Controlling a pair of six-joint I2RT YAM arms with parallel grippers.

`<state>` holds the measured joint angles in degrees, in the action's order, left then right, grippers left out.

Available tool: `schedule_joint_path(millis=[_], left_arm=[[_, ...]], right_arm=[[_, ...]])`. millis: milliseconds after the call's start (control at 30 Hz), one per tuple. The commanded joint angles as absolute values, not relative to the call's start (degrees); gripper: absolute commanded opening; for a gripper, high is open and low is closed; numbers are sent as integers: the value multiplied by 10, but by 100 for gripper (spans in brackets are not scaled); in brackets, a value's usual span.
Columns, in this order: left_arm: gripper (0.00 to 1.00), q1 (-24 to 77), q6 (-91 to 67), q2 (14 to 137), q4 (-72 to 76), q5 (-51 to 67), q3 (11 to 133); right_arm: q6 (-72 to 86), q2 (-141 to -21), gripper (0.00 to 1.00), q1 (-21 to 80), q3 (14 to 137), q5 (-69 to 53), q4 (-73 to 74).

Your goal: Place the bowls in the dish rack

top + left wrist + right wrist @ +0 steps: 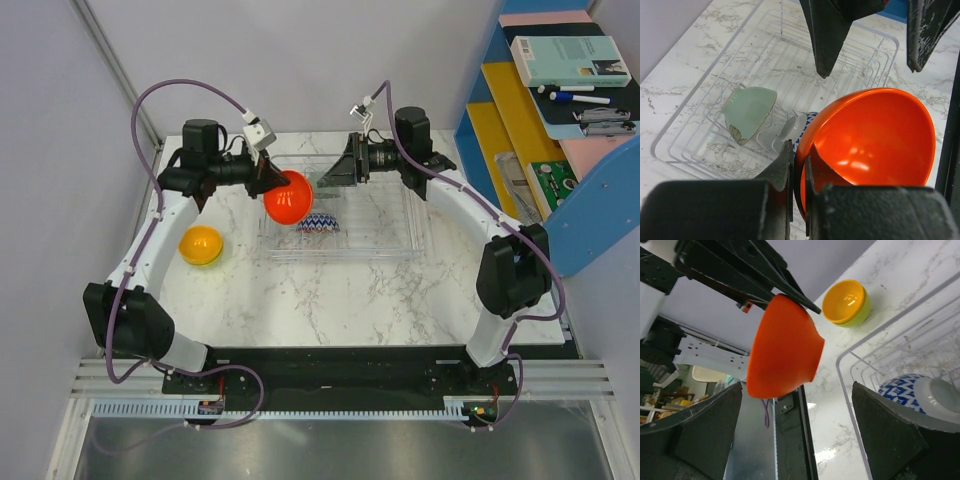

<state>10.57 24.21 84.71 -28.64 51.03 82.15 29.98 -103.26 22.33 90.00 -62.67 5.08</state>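
My left gripper (268,180) (797,150) is shut on the rim of the red-orange bowl (285,198) (870,140) and holds it tilted above the near-left corner of the clear dish rack (385,225) (805,85). The bowl also shows in the right wrist view (782,347). My right gripper (335,172) (797,385) is open and empty over the rack, facing that bowl. The pale grey-green bowl (747,112) lies on its side in the rack. The blue-white zigzag bowl (318,223) (900,390) is in the rack too. The orange-yellow bowl (200,245) (842,300) sits on the table left of the rack, seemingly nested in a lime green one.
A blue and yellow shelf unit (520,130) with books and pens stands at the right, on the table. White walls close off the left and back. The right gripper's fingers (827,40) hang at the top of the left wrist view.
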Motion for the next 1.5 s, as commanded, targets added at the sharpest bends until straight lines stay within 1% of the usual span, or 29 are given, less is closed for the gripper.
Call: schedule_joint_path(millis=[0,67,300,667,933,1033,1067,1100,1233,1267,1333,1367,1433,1467], left_arm=[[2,119,217,851,-265,505,832],[2,123,213,855,-263,504,838],[2,138,204,842,-246,500,838],[2,155,192,811,-193,484,809],[2,166,203,804,-172,461,792],[2,168,201,802,-167,461,785],[2,169,201,802,-166,459,784],[2,169,202,801,-164,459,782],[2,170,205,797,-164,455,780],[2,170,205,796,-163,454,780],[2,170,207,795,-163,452,780],[2,170,206,795,-163,451,780],[2,171,207,795,-163,452,780],[2,171,206,795,-163,453,780]], right_arm=[[466,-1033,98,225,861,-695,-192],[501,-1036,98,226,846,-694,-224],[493,-1043,98,228,837,-690,-218],[439,-1049,98,237,842,-689,-157],[447,-1053,96,243,842,-700,-158],[488,-1056,95,246,832,-711,-202],[503,-1057,94,246,827,-716,-240],[534,-1057,93,247,824,-719,-258],[544,-1062,86,250,821,-724,-274],[545,-1063,81,250,821,-724,-274],[545,-1063,75,250,820,-729,-274],[545,-1063,70,251,820,-730,-274],[546,-1063,66,251,819,-735,-275],[547,-1063,61,252,818,-736,-278]])
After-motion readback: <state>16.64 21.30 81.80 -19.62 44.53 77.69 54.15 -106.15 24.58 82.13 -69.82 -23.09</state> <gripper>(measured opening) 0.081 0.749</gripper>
